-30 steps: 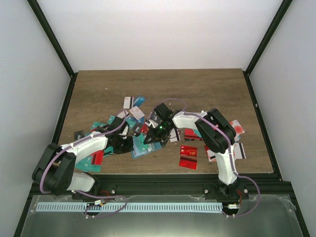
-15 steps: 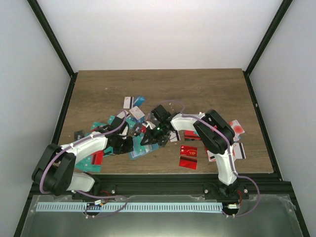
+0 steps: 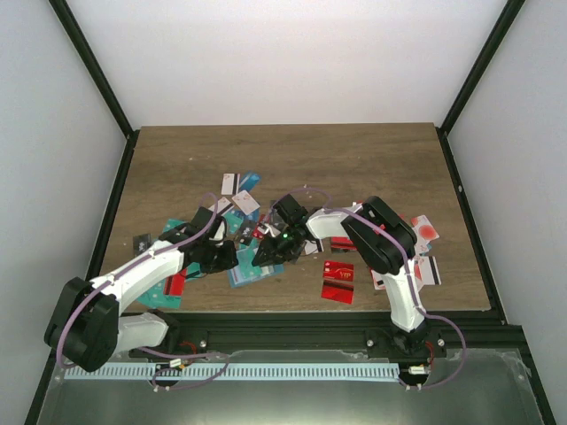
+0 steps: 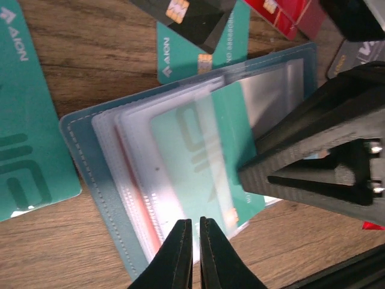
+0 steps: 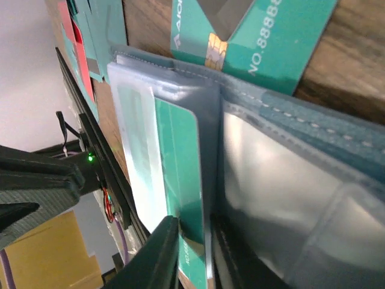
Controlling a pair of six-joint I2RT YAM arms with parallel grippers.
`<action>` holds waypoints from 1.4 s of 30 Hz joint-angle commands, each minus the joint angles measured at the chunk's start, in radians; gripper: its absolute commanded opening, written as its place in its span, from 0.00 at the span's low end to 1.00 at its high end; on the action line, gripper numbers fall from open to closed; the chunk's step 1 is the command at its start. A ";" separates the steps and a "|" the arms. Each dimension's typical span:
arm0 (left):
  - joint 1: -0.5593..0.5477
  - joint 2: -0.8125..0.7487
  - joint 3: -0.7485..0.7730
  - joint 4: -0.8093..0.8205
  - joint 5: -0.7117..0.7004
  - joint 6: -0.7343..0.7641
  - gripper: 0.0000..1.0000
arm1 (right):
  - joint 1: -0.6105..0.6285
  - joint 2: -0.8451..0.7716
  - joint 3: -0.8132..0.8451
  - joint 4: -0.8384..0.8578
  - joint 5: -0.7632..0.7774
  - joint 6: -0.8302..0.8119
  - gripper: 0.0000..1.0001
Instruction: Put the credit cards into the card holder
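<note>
Looks like a robotics lab test cell rather than any lived-in room. Boxed in by plain white panels (image 3: 292, 62) at twelve, nine and three o'clock, held between black frame posts (image 3: 93, 66) slanting up at eleven and one. Floored with a wood-grain table (image 3: 354, 159) at the centre. Fitted at six o'clock with a black rail (image 3: 292, 329) carrying a bolted left arm (image 3: 133, 274) and right arm (image 3: 399, 274), both trailing purple cables (image 3: 459, 345). Edged nearer still by a bare metal sheet (image 3: 496, 390) and a white slotted cable duct (image 3: 266, 370).
</note>
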 commanded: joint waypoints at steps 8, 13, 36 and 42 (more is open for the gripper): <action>-0.004 0.031 -0.037 -0.029 -0.079 -0.008 0.05 | 0.012 -0.046 0.059 -0.140 0.092 -0.064 0.35; -0.004 0.074 -0.040 0.002 -0.070 0.005 0.04 | 0.012 -0.054 0.079 -0.191 0.136 -0.088 0.36; -0.005 0.176 -0.043 0.087 -0.038 0.020 0.04 | 0.014 -0.069 0.112 -0.276 0.216 -0.130 0.13; -0.008 0.195 -0.042 0.108 -0.028 0.014 0.04 | 0.026 -0.056 0.106 -0.240 0.164 -0.096 0.01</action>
